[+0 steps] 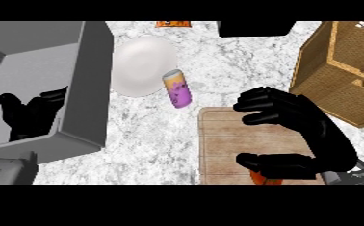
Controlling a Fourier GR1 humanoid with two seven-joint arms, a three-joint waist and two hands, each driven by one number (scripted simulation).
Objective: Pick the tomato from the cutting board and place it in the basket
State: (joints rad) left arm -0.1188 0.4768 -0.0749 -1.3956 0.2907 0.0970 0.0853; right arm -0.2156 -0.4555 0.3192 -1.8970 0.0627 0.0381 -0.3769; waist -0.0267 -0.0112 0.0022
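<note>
Hovering over the cutting board (235, 148) at the lower right of the frame, my right hand (313, 133) has its fingers (266, 106) spread wide and bent forward, pointing to the left, while the thumb (274, 165) reaches out lower down. Between the fingers and the thumb I see only bare wood of the board, so this hand has hold of nothing. The tomato (265, 179) shows only as a small red-orange piece just under my thumb, at the bottom edge of the board; the thumb hides most of it, and I cannot tell whether the thumb touches it.

The basket (334, 66), woven and brown, stands at the right edge of the frame, above my right hand and just beside the upper right corner of the board.

My left hand (32, 114) rests at the left edge of the frame with its fingers up and relaxed, inside the grey sink (89, 85), and it holds nothing.

On the marble counter (235, 66), a white plate (142, 66) lies in the upper middle, next to the sink wall. A purple and orange can (177, 89) lies tilted on its side at the lower right rim of the plate, between the plate and the board. At the top edge a dark object (256, 28) and a small orange object (174, 24) are cut off by the frame.
</note>
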